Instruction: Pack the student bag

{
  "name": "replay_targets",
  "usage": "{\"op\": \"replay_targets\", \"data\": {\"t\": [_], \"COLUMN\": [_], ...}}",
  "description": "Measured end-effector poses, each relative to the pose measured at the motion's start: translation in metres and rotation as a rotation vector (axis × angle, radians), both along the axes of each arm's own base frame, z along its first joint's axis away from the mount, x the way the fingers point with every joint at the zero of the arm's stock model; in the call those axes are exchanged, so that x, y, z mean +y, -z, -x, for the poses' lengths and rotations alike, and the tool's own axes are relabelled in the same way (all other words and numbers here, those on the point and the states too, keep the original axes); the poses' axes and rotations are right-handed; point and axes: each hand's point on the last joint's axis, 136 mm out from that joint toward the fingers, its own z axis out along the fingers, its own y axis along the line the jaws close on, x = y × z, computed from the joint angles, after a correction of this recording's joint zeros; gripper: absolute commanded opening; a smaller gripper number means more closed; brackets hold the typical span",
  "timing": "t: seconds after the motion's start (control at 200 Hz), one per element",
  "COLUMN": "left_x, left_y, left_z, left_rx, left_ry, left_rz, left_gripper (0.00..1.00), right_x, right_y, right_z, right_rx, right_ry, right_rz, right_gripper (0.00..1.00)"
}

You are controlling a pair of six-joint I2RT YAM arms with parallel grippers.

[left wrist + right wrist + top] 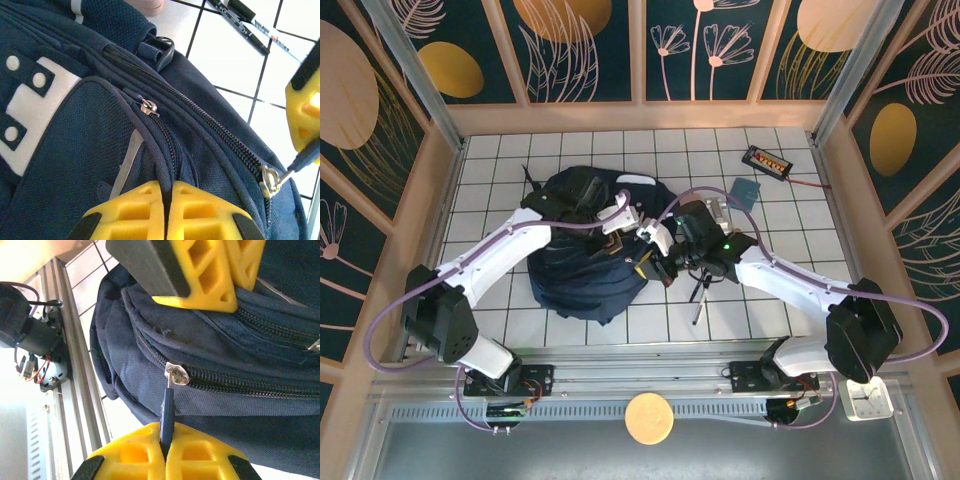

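Navy-blue fabric backpack (582, 268), white patches, zips closed.
Left gripper (167, 212) pinching its seam (168, 155); right gripper (165, 457) clamping its blue zipper pull (167, 410).

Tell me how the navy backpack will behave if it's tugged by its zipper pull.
Probably floppy: the backpack lies slumped, and the left gripper pinches a fold of its fabric. It may drag or bunch rather than hold firm if the right gripper tugs the zipper pull it holds. Unlikely to roll or tip; it sits low and wide.

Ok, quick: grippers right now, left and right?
The left gripper is closed, pinching a seam of the backpack.
The right gripper is closed on the zipper pull.
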Motion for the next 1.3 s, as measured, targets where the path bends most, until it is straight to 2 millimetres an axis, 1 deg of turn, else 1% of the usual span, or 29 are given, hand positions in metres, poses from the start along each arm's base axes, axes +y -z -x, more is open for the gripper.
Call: {"op": "replay_targets", "data": {"t": [0.15,0.305,0.46,0.56,0.691,0.811,0.971,1.056,1.141,1.301], "left_x": [-0.01,-0.024,-0.034,-0.04,-0.051,-0.064,-0.078,-0.083,-0.085,-0.086], "left_y": [0.001,0.003,0.009,0.011,0.011,0.004,-0.01,-0.017,-0.021,-0.025], "left_z": [-0.008,-0.013,-0.016,-0.02,-0.031,-0.047,-0.065,-0.071,-0.076,-0.078], "left_rx": [0.062,0.069,0.114,0.164,0.219,0.248,0.277,0.291,0.309,0.347], "left_ry": [-0.065,-0.146,-0.247,-0.317,-0.4,-0.471,-0.541,-0.566,-0.591,-0.642], "left_rz": [0.019,0.013,0.014,0.031,0.06,0.098,0.146,0.157,0.158,0.167], "left_gripper": [0.0,0.0,0.0,0.0,0.0,0.0,0.0,0.0,0.0,0.0], "right_x": [0.001,0.015,0.026,0.033,0.042,0.053,0.072,0.083,0.091,0.105], "right_y": [0.0,-0.01,-0.007,0.001,0.013,0.023,0.03,0.033,0.041,0.055], "right_z": [-0.001,0.0,0.009,0.013,0.012,0.011,0.011,0.01,0.008,0.004], "right_rx": [-0.013,-0.096,-0.191,-0.238,-0.264,-0.275,-0.297,-0.3,-0.298,-0.267], "right_ry": [0.011,0.054,0.128,0.169,0.209,0.225,0.221,0.215,0.212,0.226], "right_rz": [0.017,0.065,0.149,0.195,0.225,0.235,0.227,0.222,0.225,0.211], "right_gripper": [0.0,0.0,0.0,0.0,0.0,0.0,0.0,0.0,0.0,0.0]}}
